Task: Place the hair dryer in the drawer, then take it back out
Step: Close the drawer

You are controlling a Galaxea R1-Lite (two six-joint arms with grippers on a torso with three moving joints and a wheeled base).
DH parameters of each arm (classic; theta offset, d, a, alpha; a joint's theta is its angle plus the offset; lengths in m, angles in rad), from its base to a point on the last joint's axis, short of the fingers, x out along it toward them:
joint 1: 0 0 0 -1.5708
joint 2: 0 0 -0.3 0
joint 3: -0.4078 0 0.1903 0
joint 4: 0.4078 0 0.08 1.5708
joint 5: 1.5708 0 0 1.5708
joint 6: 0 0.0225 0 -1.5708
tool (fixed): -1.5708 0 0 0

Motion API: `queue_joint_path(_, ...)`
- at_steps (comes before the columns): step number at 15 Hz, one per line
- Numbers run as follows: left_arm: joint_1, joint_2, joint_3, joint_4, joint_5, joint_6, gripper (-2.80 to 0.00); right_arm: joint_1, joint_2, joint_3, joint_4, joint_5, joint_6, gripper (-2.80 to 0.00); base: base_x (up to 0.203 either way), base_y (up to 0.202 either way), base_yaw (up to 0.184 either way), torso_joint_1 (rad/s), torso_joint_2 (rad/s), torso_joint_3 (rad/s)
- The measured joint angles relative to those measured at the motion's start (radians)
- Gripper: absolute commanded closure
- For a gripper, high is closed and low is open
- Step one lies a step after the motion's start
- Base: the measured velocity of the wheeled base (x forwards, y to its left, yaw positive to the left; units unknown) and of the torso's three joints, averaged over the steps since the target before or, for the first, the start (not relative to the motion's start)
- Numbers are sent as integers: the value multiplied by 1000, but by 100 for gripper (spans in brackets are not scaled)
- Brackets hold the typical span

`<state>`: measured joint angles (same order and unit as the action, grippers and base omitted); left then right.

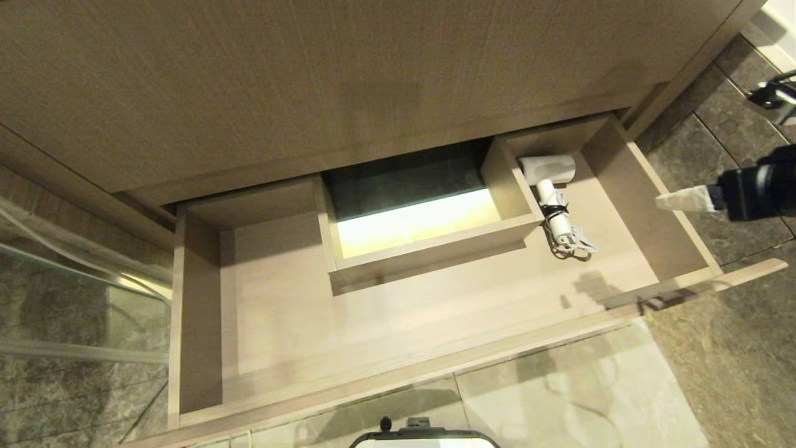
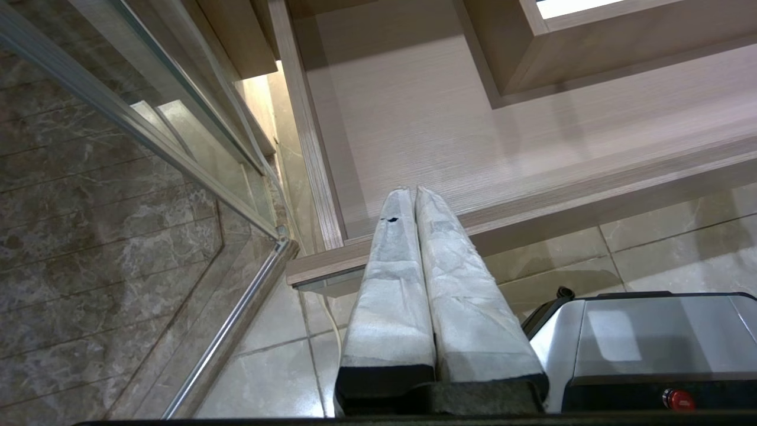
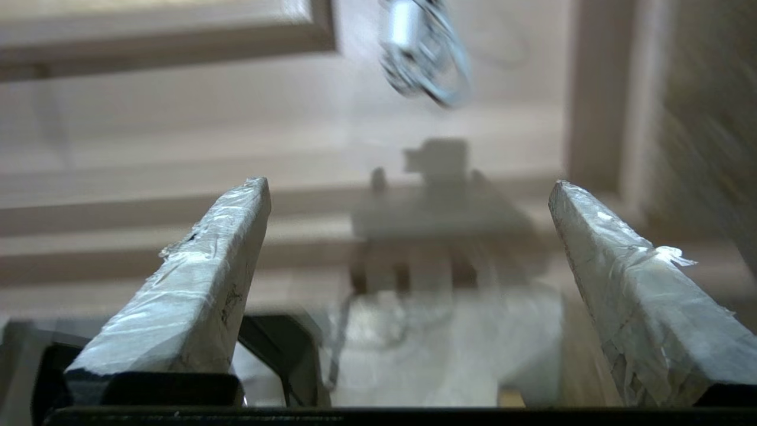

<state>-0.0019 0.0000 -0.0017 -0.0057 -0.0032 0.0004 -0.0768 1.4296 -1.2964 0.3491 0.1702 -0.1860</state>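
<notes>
The right end effector [image 1: 675, 200] hangs empty with its fingers spread wide, out past the right wall of the drawer [image 1: 647, 186] and apart from it. The hair dryer [image 1: 550, 186] lies in the drawer's far right arm, barrel toward the back, beside the central cutout [image 1: 410, 218], its cord [image 1: 575, 244] looped nearer. A reach back in could clip that wall, or snag the loose cord instead of the handle. The left end effector [image 2: 408, 198], fingers together, hangs parked near the drawer's left front corner.
</notes>
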Motion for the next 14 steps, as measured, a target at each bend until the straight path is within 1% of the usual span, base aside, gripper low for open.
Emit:
queue_joint_path(1,0,0,0,0,0,0,0,-7,-78,57,23,-16,0,0,0,0,0,0,0,0)
queue_joint_path(5,1,0,0,0,0,0,0,-26,-341,234,106,-41,-12,0,0,0,0,0,0,0)
queue_joint_path(8,0,0,0,0,0,0,0,-31,-502,340,215,-49,-80,0,0,0,0,0,0,0)
queue_joint_path(10,0,0,0,0,0,0,0,-32,-561,393,238,-53,-100,0,0,0,0,0,0,0)
queue_joint_path(14,0,0,0,0,0,0,0,-31,-592,450,236,-55,-92,0,0,0,0,0,0,0)
